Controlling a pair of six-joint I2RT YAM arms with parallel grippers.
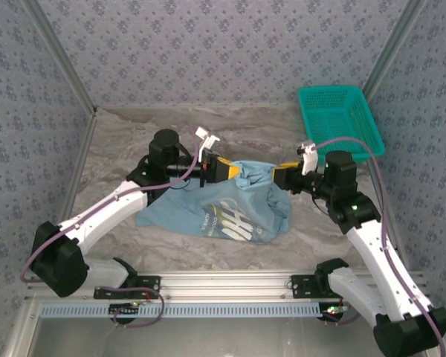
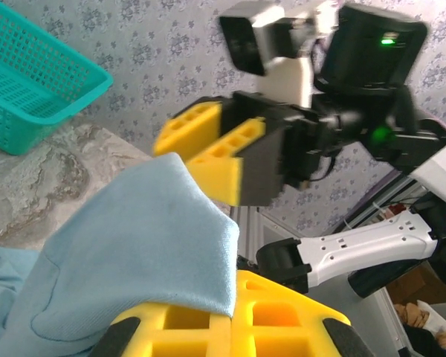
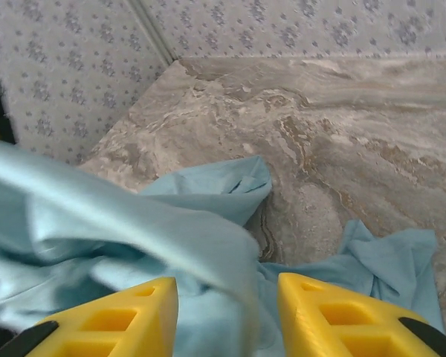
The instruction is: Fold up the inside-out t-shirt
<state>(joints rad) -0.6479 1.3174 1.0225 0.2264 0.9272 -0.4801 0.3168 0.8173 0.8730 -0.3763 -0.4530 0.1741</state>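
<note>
Top external view: we find the inside-out t-shirt [image 1: 234, 212] bunched at the table [image 1: 126, 126] centre. Its upper edge is raised between the left gripper [image 1: 221, 169], at 10 o'clock of the heap, and the right gripper [image 1: 282, 177], at 2 o'clock. White lettering shows at 6 o'clock on the cloth. The teal basket [image 1: 338, 119] stands well apart at 1 o'clock. We judge the task to be at an early stage: no panel lies flat and no fold is laid, so spreading and every fold remain.

Left wrist view: we see what the overhead view cannot resolve. The left fingers [image 2: 186, 327] are pressed together on a corner of the shirt, and the right gripper's fingers stand parted just beyond it at 12 o'clock.

Right wrist view: we confirm the right jaws stand apart, with fabric lying loose across the gap and not pinched. Bare table extends toward 12 o'clock
</note>
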